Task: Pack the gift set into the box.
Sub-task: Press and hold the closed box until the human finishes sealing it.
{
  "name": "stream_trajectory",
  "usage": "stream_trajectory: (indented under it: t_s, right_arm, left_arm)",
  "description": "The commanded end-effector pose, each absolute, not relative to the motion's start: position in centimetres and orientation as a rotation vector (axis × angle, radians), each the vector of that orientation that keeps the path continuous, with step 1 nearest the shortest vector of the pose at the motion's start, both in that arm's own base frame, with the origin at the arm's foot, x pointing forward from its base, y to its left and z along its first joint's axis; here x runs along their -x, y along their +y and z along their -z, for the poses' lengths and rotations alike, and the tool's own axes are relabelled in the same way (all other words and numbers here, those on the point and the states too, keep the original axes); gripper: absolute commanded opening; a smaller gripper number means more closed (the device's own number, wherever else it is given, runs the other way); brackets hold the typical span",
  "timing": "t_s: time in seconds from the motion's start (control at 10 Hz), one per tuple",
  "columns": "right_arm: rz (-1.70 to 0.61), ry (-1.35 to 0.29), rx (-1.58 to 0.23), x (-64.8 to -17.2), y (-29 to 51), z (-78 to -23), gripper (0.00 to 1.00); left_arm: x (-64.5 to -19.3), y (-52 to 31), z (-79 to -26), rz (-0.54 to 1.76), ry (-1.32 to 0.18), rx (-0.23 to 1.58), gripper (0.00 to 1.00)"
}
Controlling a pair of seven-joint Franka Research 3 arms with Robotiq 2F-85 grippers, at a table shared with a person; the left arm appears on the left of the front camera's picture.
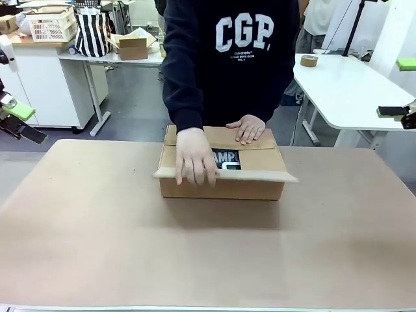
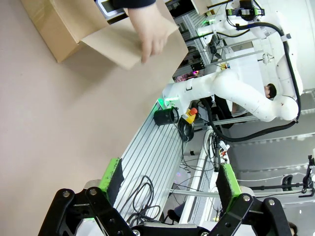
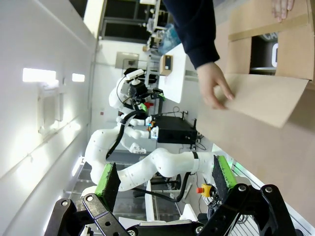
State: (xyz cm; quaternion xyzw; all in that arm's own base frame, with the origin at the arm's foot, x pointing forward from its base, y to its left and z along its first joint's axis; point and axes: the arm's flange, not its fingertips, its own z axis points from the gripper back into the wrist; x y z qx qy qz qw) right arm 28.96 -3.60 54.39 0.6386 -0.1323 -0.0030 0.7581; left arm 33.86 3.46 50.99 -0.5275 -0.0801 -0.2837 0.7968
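box (image 1: 221,188) sits at the centre of the table (image 1: 97,247) with the grey pouch (image 1: 225,156) inside; left gripper (image 2: 170,181) at 9 o'clock and right gripper (image 3: 165,176) at 3 o'clock, both wide and empty, risk striking the person's hand (image 1: 195,158) on the 6 o'clock flap (image 1: 260,174) if advanced.

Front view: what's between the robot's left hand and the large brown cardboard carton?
Bare tan tabletop, nothing on it, between left hand and large brown cardboard carton, per front view.

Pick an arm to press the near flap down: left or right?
Right, marginally. The person's hand holds the near flap at its left, leaving its right end free. Left fingers and right fingers both stand open, parked beside the table.
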Motion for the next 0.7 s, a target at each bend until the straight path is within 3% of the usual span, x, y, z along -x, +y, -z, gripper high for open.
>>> stream_trajectory:
  t_s: [0.0, 0.6]
  right_arm:
    - [0.012, -0.292, -1.415, -29.03, -3.57, -54.81, 1.0]
    - [0.012, -0.292, -1.415, -29.03, -3.57, -54.81, 1.0]
  left_arm:
    - [-33.43, 3.81, -50.81, 0.629, -0.171, 1.132, 1.0]
    - [-33.43, 3.81, -50.81, 0.629, -0.171, 1.132, 1.0]
